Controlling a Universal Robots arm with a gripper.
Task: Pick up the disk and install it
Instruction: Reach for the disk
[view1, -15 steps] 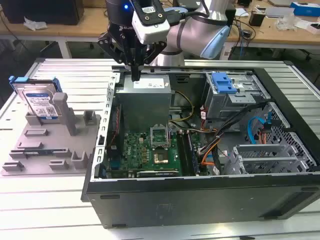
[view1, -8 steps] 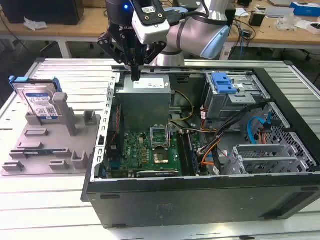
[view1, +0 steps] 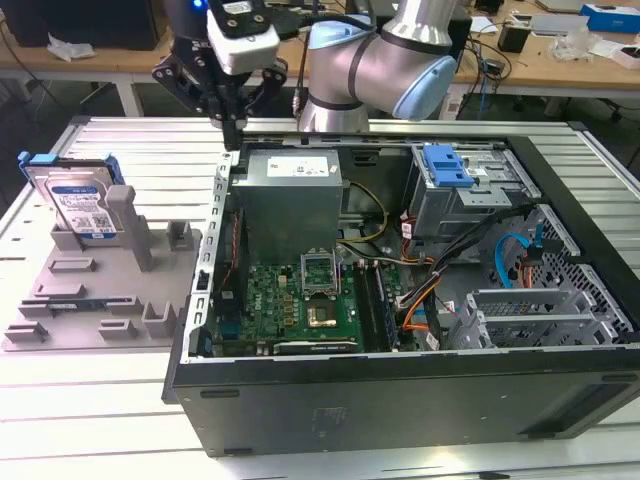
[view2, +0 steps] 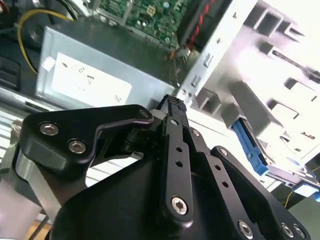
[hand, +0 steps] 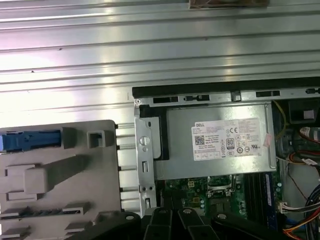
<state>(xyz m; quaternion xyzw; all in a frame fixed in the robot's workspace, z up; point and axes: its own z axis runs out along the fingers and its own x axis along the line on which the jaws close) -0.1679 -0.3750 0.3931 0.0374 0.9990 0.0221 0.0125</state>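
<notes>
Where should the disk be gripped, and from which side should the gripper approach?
The disk stands upright on edge in the grey holder. Its bottom is seated, and a grey post covers part of one face. So it is probably best to pinch across its thickness at the free top edge, coming from above.

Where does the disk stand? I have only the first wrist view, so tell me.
Observer: In the exterior view the disk stands upright on edge in the grey fixture, at that view's left, outside the computer case.
Operator: Report the gripper.
Observer: The gripper hangs shut and empty above the case's corner by the power supply, apart from the disk.
Operator: Describe the drive cage.
Observer: The drive cage inside the case is empty.
</notes>
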